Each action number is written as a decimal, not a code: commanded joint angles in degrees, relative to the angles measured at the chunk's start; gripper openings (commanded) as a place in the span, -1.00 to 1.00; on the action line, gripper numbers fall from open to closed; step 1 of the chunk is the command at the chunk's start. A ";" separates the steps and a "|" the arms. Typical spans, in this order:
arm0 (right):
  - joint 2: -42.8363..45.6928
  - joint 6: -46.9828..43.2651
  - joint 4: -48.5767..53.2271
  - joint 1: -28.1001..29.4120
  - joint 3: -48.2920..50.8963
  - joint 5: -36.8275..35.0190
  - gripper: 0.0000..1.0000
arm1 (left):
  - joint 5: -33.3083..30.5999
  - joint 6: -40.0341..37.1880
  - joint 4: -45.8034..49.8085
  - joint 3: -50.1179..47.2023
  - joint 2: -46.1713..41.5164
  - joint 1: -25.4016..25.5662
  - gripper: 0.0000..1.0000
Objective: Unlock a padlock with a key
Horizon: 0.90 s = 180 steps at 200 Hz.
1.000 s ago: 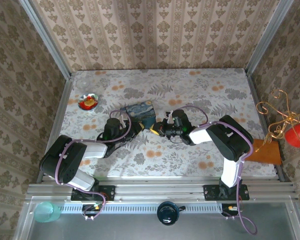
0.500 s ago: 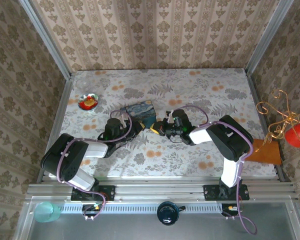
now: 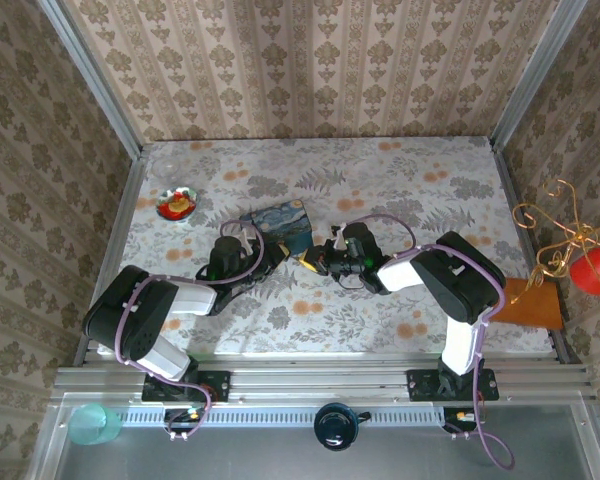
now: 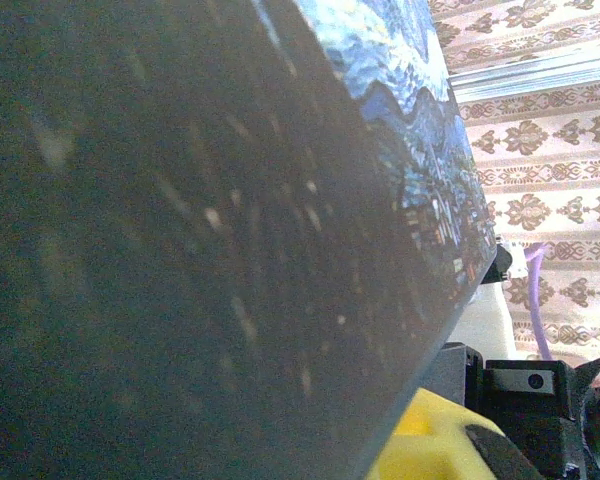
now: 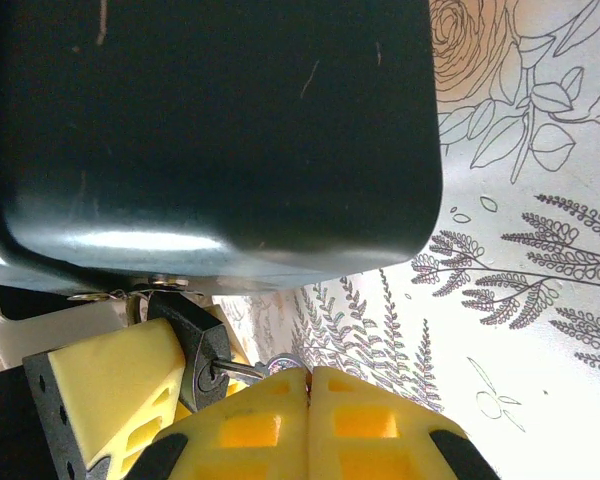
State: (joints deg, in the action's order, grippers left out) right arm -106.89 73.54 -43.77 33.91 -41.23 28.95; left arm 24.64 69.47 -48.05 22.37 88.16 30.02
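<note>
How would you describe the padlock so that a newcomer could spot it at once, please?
Find the blue tin in the middle of the table. At its edge facing the right gripper hangs the padlock. It is tiny, dark and squarish, with a silvery key at its keyhole, unlike the large tin.

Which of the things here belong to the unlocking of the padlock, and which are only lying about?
For the job: padlock, key held in the right fingers, blue tin that the padlock seems to hang on.
Lying about: small dish, teal cup, dark mug, red-and-gold ornament.
</note>
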 commanded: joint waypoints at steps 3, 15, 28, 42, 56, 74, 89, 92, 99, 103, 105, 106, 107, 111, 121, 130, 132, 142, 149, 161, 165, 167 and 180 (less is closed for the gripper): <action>0.98 -0.15 -3.43 0.89 0.54 -0.71 -1.00 | 0.93 1.11 -2.75 0.91 0.38 0.59 -0.97; 1.00 -0.15 -3.56 0.96 0.63 -0.82 -1.00 | 1.02 1.02 -2.72 0.92 0.44 0.57 -0.97; 1.15 -0.15 -3.82 0.98 0.72 -0.91 -1.00 | 1.02 0.93 -2.41 1.00 0.51 0.59 -0.97; 1.25 -0.15 -4.17 0.98 0.86 -1.00 -1.00 | 1.02 0.84 -2.13 1.09 0.59 0.64 -0.97; 1.39 -0.23 -4.37 1.02 0.85 -1.00 -1.00 | 0.93 0.82 -1.81 1.14 0.62 0.63 -0.97; 1.51 -0.32 -4.47 1.07 0.79 -0.83 -1.00 | 0.85 0.66 -1.43 1.18 0.84 0.65 -0.98; 1.46 -0.24 -4.83 1.07 0.89 -0.87 -1.00 | 0.83 0.69 -1.36 1.27 0.99 0.65 -0.98; 1.40 -0.24 -4.91 1.07 0.89 -0.83 -1.00 | 0.84 0.67 -1.30 1.27 1.00 0.65 -0.98; 1.46 -0.20 -5.08 1.07 0.88 -0.82 -1.00 | 0.84 0.59 -1.22 1.27 1.04 0.65 -0.97; 1.48 -0.15 -5.17 1.07 0.89 -0.82 -1.00 | 0.84 0.58 -1.09 1.27 1.05 0.65 -0.98; 1.50 -0.15 -5.18 1.07 0.89 -0.82 -1.00 | 0.82 0.58 -1.08 1.27 1.05 0.65 -0.98; 1.46 -0.15 -5.23 1.11 0.89 -0.82 -1.00 | 0.83 0.62 -1.08 1.27 1.05 0.65 -0.98; 1.49 -0.15 -5.25 1.09 0.94 -0.82 -1.00 | 0.84 0.60 -1.08 1.27 1.05 0.65 -0.98; 1.51 -0.15 -5.35 1.08 0.98 -0.81 -1.00 | 0.84 0.58 -1.01 1.35 1.05 0.65 -0.98; 1.67 -0.23 -5.61 1.07 1.00 -0.91 -1.00 | 0.76 0.49 -0.78 1.36 1.07 0.65 -0.98; 1.71 -0.32 -5.54 1.07 0.99 -0.82 -1.00 | 0.71 0.49 -0.73 1.36 1.11 0.65 -0.98; 1.76 -0.32 -5.54 1.07 0.98 -0.82 -1.00 | 0.70 0.49 -0.77 1.36 1.06 0.65 -0.98; 1.65 -0.32 -5.53 1.07 0.98 -0.74 -1.00 | 0.76 0.49 -0.75 1.36 1.12 0.65 -0.98; 1.60 -0.33 -5.54 1.07 0.98 -0.73 -1.00 | 0.76 0.50 -0.73 1.45 1.10 0.65 -0.98; 1.51 -0.24 -5.67 1.07 0.91 -0.65 -1.00 | 0.84 0.51 -0.73 1.54 1.14 0.70 -0.98; 1.47 -0.26 -5.71 1.07 0.90 -0.60 -1.00 | 0.84 0.49 -0.73 1.62 1.15 0.66 -0.98; 1.50 -0.24 -5.71 1.14 0.89 -0.64 -1.00 | 0.89 0.49 -0.73 1.62 1.16 0.70 -0.98; 1.49 -0.16 -5.71 1.20 0.81 -0.56 -1.00 | 1.00 0.42 -0.56 1.80 1.22 0.74 -0.98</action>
State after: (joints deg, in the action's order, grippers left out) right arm -106.89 73.54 -46.19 34.46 -40.64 28.47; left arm 24.21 69.45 -47.99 22.59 88.82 30.04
